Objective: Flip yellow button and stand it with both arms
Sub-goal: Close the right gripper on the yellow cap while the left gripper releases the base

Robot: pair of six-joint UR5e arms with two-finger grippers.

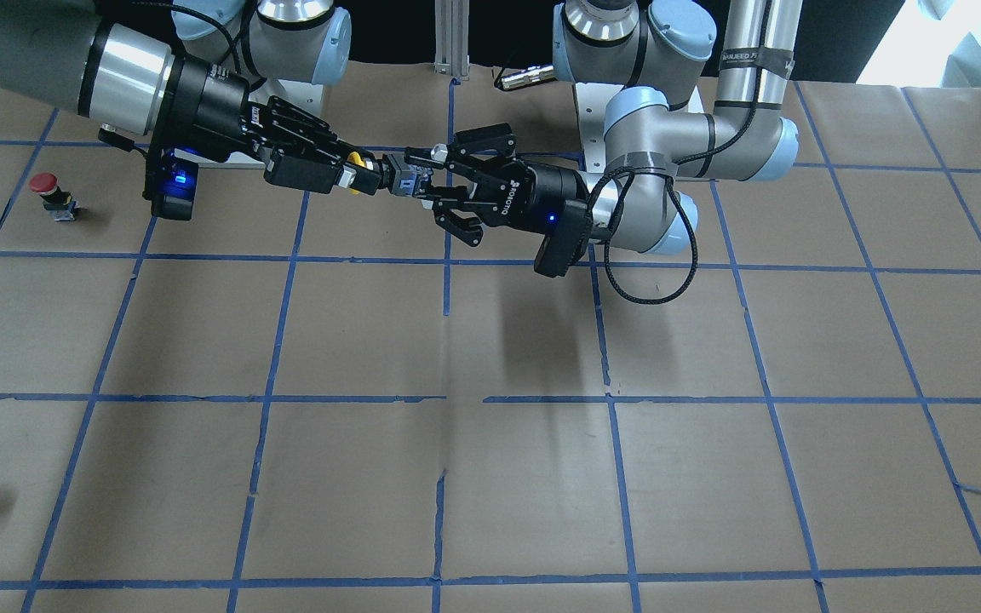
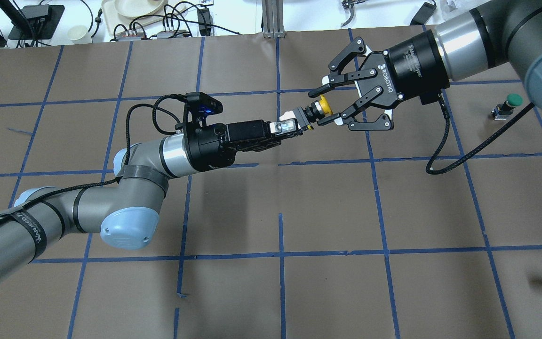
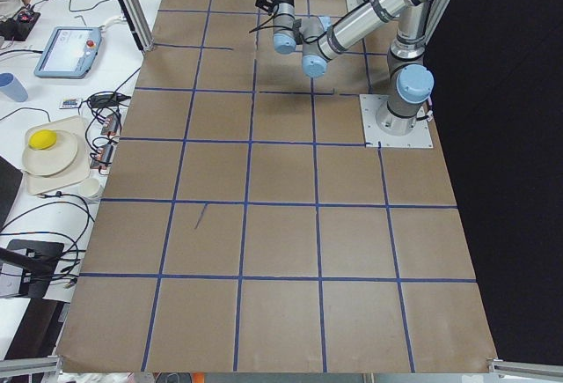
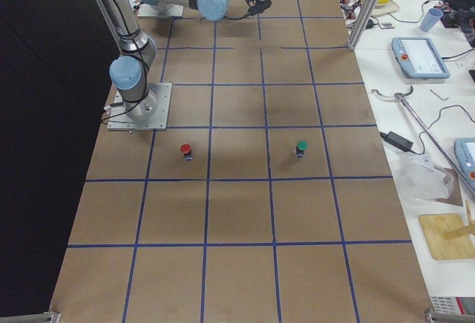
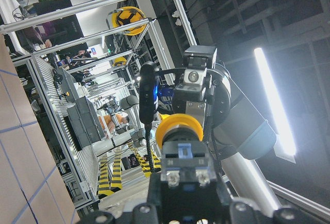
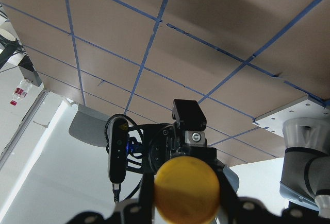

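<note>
Item: yellow button (image 2: 321, 106). Probably light, rigid, with a slick domed cap. You have it held sideways in the air above the table (image 2: 327, 202).
Left gripper (image 1: 416, 180): clamped on the blocky body.
Right gripper (image 1: 369, 176): jaws flank the cap; contact cannot be told.
Take yours on the body's flat sides.

**Left arm** (image 2: 130, 197): extends from the left, elbow low over the bench (image 2: 327, 212), forearm and wrist near level. Its tool (image 2: 293, 124) points toward the right arm, jaws closed on the grey body of the yellow button (image 2: 312, 113).

**Right arm** (image 2: 482, 33): comes in from the right, wrist angled toward the left tool. Its tool (image 2: 325, 106) meets the other tip to tip, fingers (image 2: 319, 91) spread, one on each side of the cap.

Both tools hang clear above the bench.
</note>
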